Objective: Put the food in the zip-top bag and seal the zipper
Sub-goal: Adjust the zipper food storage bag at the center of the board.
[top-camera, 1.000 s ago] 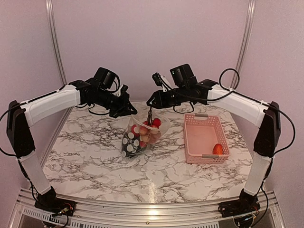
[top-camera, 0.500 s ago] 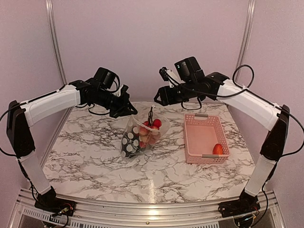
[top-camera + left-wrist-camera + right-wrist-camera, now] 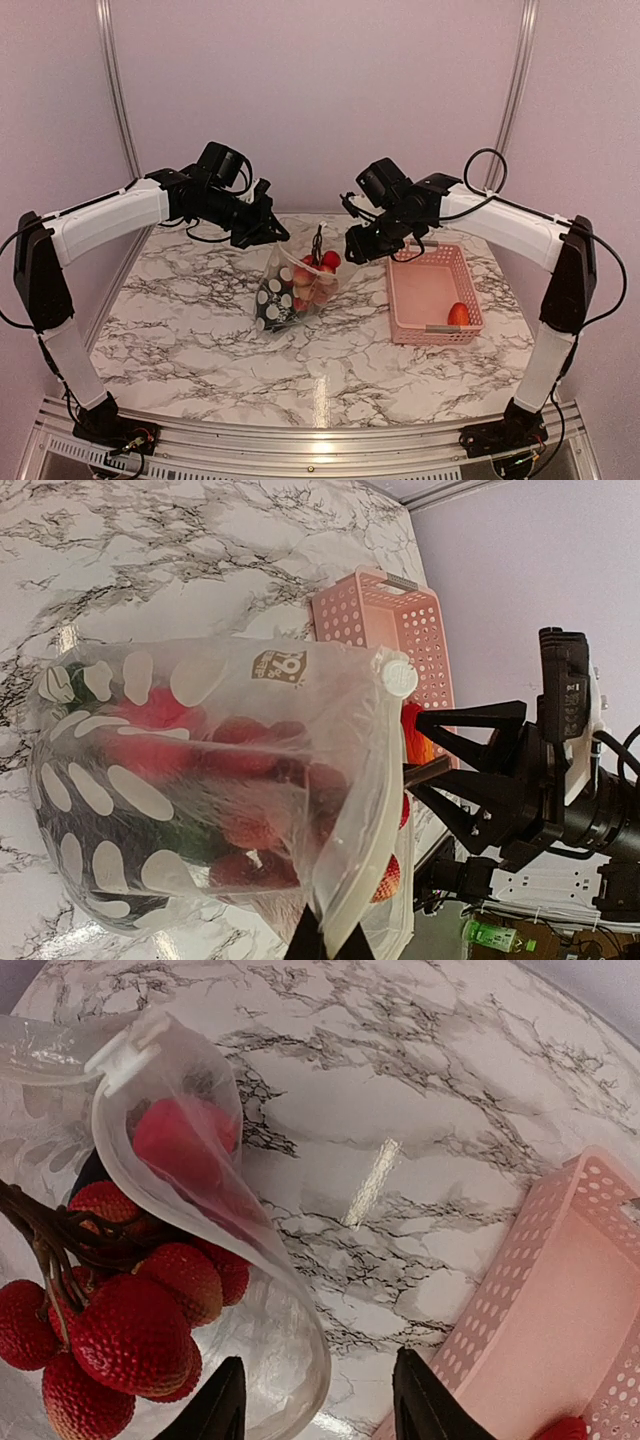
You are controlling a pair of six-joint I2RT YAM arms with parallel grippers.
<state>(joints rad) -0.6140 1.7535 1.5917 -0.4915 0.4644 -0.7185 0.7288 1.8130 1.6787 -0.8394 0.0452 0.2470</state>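
The zip-top bag point(image 3: 284, 296), clear with white dots, stands open on the marble table, holding strawberries point(image 3: 130, 1332), a red tomato point(image 3: 180, 1142) and something dark green. My left gripper point(image 3: 270, 234) is shut on the bag's mouth edge, pinching the zipper point(image 3: 372, 810) between its tips point(image 3: 328, 942). My right gripper point(image 3: 354, 246) hangs open just right of the bag, apart from the food. In its wrist view the bag's rim point(image 3: 300, 1332) curves between the spread fingers point(image 3: 320, 1408). One red piece of food point(image 3: 458, 314) lies in the pink basket point(image 3: 405, 300).
The pink slotted basket point(image 3: 545, 1330) stands right of the bag, close to my right gripper. Bare marble table point(image 3: 200, 340) spreads in front and to the left. Purple walls close the back and sides.
My right gripper opened and let go of the strawberry bunch, which now rests in the bag. It lifted away, then dropped down to the right between bag and basket. The left arm held still.
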